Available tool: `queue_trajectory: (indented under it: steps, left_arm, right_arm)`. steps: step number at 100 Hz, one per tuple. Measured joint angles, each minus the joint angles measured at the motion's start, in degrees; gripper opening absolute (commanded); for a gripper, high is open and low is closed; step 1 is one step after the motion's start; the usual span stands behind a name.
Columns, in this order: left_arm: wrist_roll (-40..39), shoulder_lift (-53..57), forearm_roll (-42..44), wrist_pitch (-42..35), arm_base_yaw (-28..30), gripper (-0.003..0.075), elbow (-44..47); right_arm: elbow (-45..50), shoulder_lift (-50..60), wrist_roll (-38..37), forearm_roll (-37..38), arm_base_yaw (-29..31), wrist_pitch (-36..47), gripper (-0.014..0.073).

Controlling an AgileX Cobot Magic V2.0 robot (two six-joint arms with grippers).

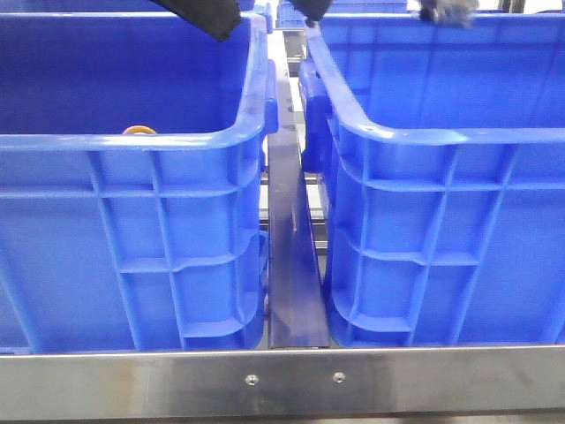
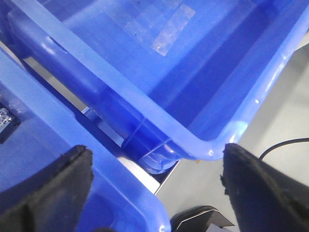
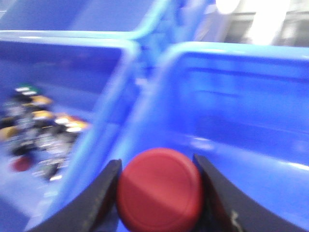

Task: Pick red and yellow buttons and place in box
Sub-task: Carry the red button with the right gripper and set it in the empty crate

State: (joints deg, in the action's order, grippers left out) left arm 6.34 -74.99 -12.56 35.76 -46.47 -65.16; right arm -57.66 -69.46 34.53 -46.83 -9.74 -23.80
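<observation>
Red button (image 3: 158, 189) clamped between right gripper (image 3: 157, 193) fingers, above the right blue crate (image 1: 441, 141). Left gripper (image 2: 154, 188) spread wide, holding nothing, over the crates' gap. Yellow button (image 1: 139, 131) just inside left crate (image 1: 132, 146) near wall.

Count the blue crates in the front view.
2 for certain: the left crate and the right crate, side by side with a metal rail between. More blue plastic shows behind them; whether it is further crates I cannot tell.
</observation>
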Motion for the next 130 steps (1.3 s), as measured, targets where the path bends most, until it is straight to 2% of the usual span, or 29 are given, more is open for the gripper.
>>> queue_trajectory:
  steps: [18, 47, 94, 130]
  left_arm:
    - [0.0, 0.0, -0.1, 0.0, -2.4, 0.0533, 0.0]
    - [0.1, 0.0, -0.5, 0.0, -2.8, 0.0533, 0.0]
    - [0.1, 0.0, -0.5, -0.1, -2.8, 0.0531, 0.0]
    - [0.1, 0.0, -0.5, -0.1, -2.8, 0.0531, 0.0]
  right_arm:
    - [5.9, -1.1, 0.1, 0.4, 0.0, 12.8, 0.0076]
    - [6.6, -8.9, 0.2, -0.3, 0.0, 29.5, 0.0076]
    - [-3.4, -28.0, 0.3, -0.9, 0.0, 31.9, 0.0076]
    - [-6.7, -33.0, 0.3, -0.9, 0.0, 31.9, 0.0076]
